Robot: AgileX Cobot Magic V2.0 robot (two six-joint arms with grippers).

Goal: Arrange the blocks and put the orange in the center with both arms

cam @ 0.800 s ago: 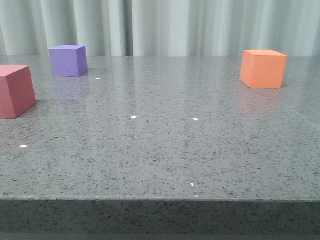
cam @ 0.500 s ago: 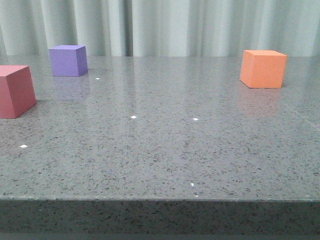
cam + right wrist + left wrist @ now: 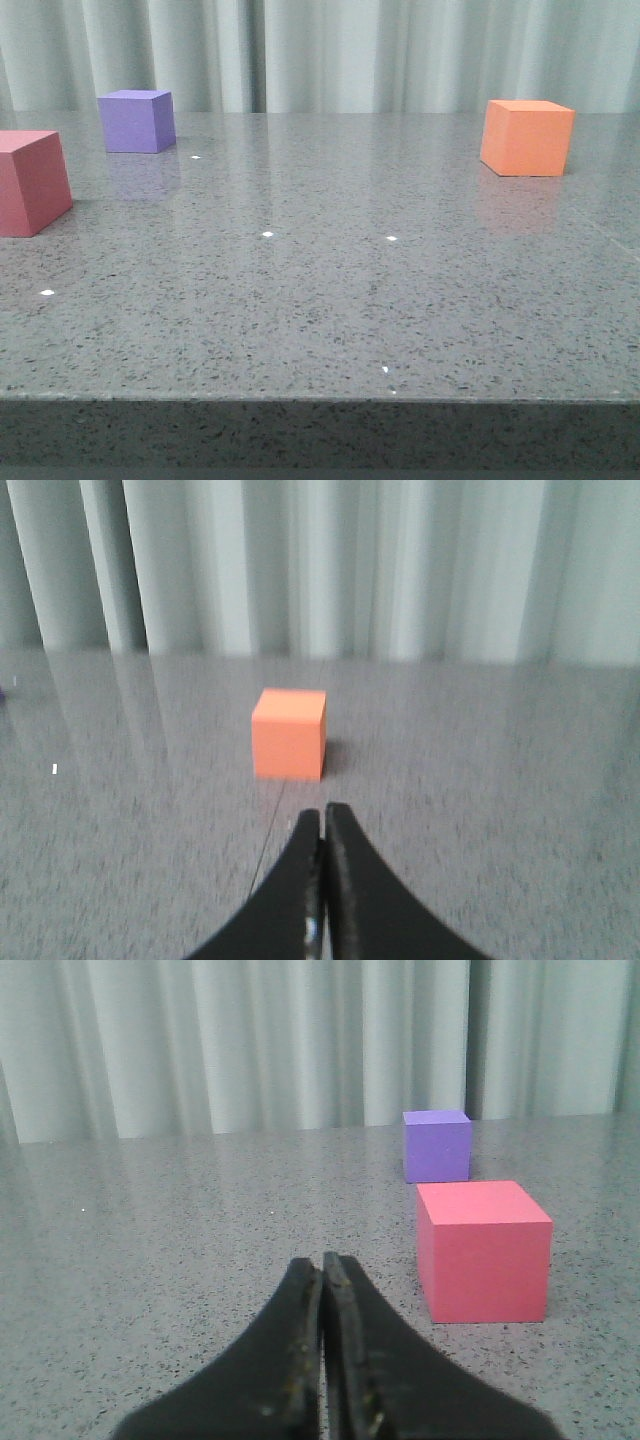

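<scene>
The orange cube [image 3: 527, 137] sits at the back right of the grey table; in the right wrist view it [image 3: 289, 734] lies a short way ahead of my right gripper [image 3: 323, 812], which is shut and empty. The purple cube [image 3: 136, 121] sits at the back left. The pinkish-red cube [image 3: 32, 182] sits at the left edge, nearer than the purple one. In the left wrist view the pinkish-red cube [image 3: 483, 1250] and the purple cube [image 3: 437, 1145] lie ahead and to one side of my left gripper [image 3: 322, 1260], which is shut and empty. Neither gripper shows in the front view.
The speckled grey table [image 3: 320, 300] has its front edge low in the front view. A pale pleated curtain [image 3: 330, 50] hangs behind the table.
</scene>
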